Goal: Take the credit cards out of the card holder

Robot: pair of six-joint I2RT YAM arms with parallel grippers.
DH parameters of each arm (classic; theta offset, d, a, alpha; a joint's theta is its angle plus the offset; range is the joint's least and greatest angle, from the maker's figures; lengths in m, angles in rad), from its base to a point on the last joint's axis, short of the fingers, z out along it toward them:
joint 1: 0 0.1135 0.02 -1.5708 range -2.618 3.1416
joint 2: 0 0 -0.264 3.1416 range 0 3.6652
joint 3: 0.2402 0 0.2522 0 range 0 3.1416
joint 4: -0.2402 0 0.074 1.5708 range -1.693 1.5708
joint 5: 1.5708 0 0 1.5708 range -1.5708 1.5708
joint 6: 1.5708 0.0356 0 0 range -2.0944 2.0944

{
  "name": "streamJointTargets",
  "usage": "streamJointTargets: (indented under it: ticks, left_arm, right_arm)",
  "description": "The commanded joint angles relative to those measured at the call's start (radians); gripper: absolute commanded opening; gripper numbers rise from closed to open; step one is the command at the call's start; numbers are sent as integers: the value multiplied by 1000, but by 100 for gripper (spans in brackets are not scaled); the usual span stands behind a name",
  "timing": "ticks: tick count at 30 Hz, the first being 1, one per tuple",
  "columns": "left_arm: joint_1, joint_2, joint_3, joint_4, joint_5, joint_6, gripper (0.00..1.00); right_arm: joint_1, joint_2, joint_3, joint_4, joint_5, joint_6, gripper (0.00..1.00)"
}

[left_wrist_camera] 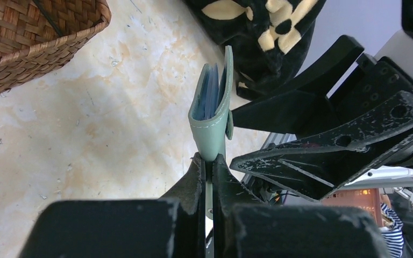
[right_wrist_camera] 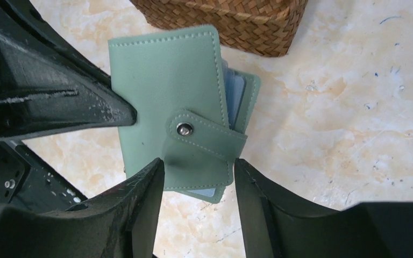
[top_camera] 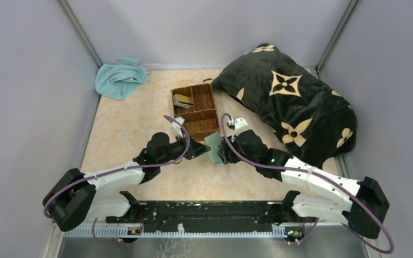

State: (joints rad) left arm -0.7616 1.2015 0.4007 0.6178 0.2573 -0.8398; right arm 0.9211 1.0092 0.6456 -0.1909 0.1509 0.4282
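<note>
Green wallet [right_wrist_camera: 161, 80], snapped shut mid-frame, sits pinched in the left gripper [left_wrist_camera: 207, 161]; the right gripper [right_wrist_camera: 199, 166], fingers [right_wrist_camera: 140, 204] wide, should unsnap its strap [right_wrist_camera: 209, 142] next.

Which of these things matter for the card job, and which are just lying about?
Job: card holder, blue cards inside it, loose cards already out, left hand, right hand.
Lying about: wicker basket, light-blue towel, black patterned pillow.
</note>
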Motion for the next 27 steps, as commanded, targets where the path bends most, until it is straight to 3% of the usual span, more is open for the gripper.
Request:
streamJointTargets:
  ticks: [1,9,18,20,27]
  left_arm:
    - [-8,7,35,-7,9,17,0]
    - [-13,-30,19,-6,6,7,0]
    - [-13,-80,57,-64,-5,30,0]
    - [-12,-79,62,-62,6,25,0]
    - [-13,-105,64,-61,16,15,0]
  right_arm:
    - [9,12,90,20,33,-32,53]
    - [9,74,145,36,9,-37,57]
    - [10,108,157,24,-2,-40,52]
    - [10,106,154,21,7,-41,46]
    - [9,95,155,1,38,-24,1]
